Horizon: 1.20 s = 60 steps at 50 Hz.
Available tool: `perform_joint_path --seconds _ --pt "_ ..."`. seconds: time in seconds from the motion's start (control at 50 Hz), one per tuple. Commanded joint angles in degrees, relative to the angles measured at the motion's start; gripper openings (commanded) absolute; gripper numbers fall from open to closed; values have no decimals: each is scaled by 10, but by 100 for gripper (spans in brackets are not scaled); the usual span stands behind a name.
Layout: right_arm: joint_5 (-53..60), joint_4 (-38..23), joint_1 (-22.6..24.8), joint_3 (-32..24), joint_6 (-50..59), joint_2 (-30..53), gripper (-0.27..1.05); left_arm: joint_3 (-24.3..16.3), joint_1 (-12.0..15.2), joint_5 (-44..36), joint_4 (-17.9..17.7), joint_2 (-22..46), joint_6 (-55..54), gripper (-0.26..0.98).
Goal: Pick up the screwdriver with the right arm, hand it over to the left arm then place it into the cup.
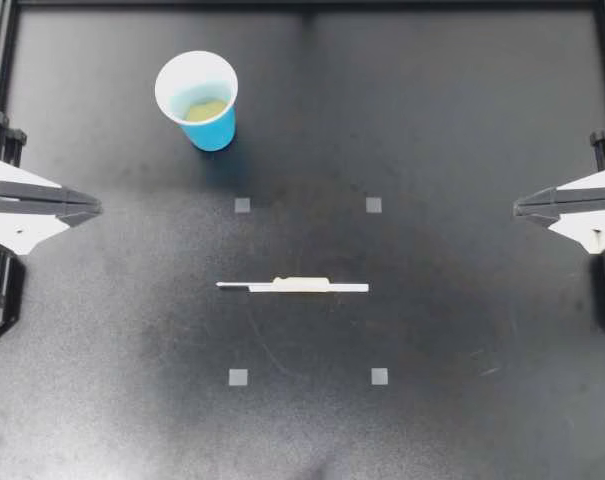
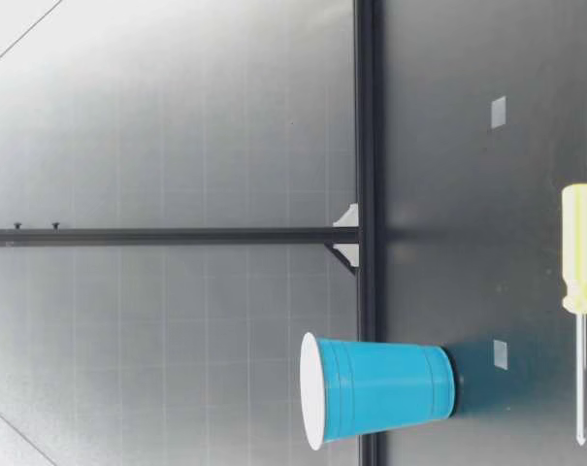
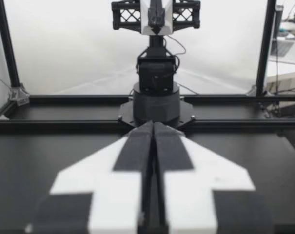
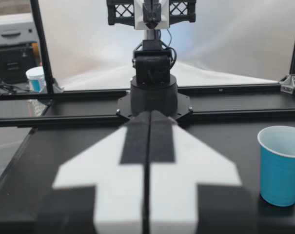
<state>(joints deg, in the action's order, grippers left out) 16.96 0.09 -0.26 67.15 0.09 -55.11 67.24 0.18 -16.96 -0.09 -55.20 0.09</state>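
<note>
Open right gripper [image 1: 519, 207], pinched closed and empty at right edge of table [image 1: 462, 420], then grasp screwdriver [image 1: 300, 286] lying flat mid-table, across its yellow handle. Ready left gripper [image 1: 96, 208], also closed and empty at left edge, for handover, then drop into blue cup [image 1: 198, 100] toward far-left corner.

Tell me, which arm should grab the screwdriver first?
Right, probably. The screwdriver lies mid-table with its handle toward the right gripper and its tip toward the left gripper. The cup stands nearer the left one, so that arm suits the drop.
</note>
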Motion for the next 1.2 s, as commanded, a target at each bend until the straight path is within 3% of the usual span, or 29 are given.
perform_joint_path --seconds 0.0,0.1,0.28,0.48,0.7,1.0,1.18 --pt "5 1 -3 -6 3 2 16 -1 11 -13 -3 0 -2 18" --pt "33 1 -3 -8 6 13 7 6 11 -37 -5 0 -3 11" --pt "113 1 -3 -31 9 88 6 22 11 -80 -5 0 -3 11" --pt "91 3 -4 -123 11 251 6 33 11 -83 -6 0 -4 11" --pt "-83 3 -4 -266 10 405 6 40 11 -83 -6 1 -4 11" --pt "-349 2 -4 -420 7 560 7 55 11 -83 -6 0 -4 11" --pt "-415 2 -4 -480 7 628 21 62 11 -83 -6 0 -4 11"
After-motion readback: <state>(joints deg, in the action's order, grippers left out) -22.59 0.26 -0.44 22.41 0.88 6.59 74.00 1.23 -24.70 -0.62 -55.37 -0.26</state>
